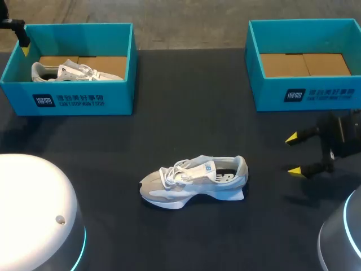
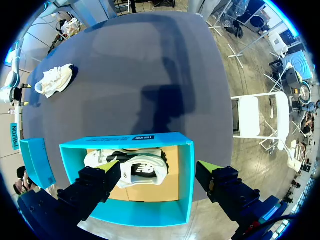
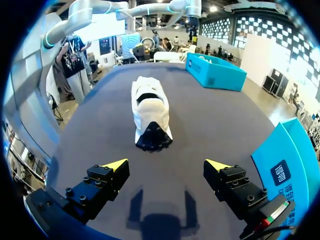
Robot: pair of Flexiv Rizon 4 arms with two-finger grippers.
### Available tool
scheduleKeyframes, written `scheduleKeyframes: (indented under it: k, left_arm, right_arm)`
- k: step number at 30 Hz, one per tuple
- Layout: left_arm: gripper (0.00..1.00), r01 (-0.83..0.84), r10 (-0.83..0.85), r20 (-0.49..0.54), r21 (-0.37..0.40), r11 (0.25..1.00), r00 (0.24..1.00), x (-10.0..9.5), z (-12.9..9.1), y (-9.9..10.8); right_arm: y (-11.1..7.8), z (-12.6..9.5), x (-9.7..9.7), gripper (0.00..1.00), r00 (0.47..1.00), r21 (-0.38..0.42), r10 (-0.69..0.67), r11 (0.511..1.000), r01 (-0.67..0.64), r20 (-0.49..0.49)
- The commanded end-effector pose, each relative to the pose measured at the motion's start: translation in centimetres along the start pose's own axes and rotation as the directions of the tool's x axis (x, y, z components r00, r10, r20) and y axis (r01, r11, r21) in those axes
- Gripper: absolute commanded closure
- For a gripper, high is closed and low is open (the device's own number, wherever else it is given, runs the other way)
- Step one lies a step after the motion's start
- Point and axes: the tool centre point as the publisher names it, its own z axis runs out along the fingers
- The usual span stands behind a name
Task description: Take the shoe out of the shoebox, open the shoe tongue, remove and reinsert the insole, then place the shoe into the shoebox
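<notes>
The right claw [image 1: 293, 153] hangs low over the surface [image 1: 197, 118] at its right side, its two yellow-tipped fingers spread wide apart and gripping nothing. Straight ahead of it in the right wrist view [image 3: 166, 165], well apart from the tips, stands the shoe [image 3: 150, 112], its dark heel turned toward the claw and its toe pointing away. From the head view the shoe [image 1: 194, 180] is a grey and white sneaker, upright on its sole near the middle of the surface, laces loose, outside both boxes. Just behind the right claw, at the far right corner, sits the right shoebox [image 1: 304, 93], turquoise, showing its cardboard floor [image 1: 304, 65].

The left claw [image 2: 161, 170] hovers above the left shoebox [image 2: 185, 185] at the far left corner, its fingers likewise standing apart over the box's left wall, clamped on nothing. Under it, inside this box, a second shoe [image 2: 135, 167] lies on the cardboard, white and grey. In the head view only one yellow tip of the left claw [image 1: 24, 49] shows, over the box's left wall.
</notes>
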Motion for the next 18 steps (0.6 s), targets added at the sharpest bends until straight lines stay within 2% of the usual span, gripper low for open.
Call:
scheduleKeyframes:
  k: [1, 5, 11, 18]
  left_arm:
    - [0.0, -0.001, 0.001, -0.002, -0.002, 1.0, 1.0, 0.0, 0.0, -0.1]
    - [0.0, -0.001, 0.001, -0.002, -0.002, 1.0, 1.0, 0.0, 0.0, -0.1]
    - [0.0, -0.001, 0.001, -0.002, -0.002, 1.0, 1.0, 0.0, 0.0, -0.1]
    - [0.0, -0.001, 0.001, -0.002, -0.002, 1.0, 1.0, 0.0, 0.0, -0.1]
  right_arm:
    - [0.1, 0.0, 0.0, 0.0, 1.0, 0.004, 0.0, 1.0, 0.0, 0.0]
    - [0.1, 0.0, 0.0, 0.0, 1.0, -0.008, -0.017, 1.0, 0.017, -0.003]
    - [-1.8, 1.5, -0.1, 0.0, 0.999, -0.132, -0.019, 0.991, 0.013, -0.047]
    - [-2.1, 3.2, -0.2, 0.0, 0.998, -0.163, -0.02, 0.987, 0.01, -0.063]
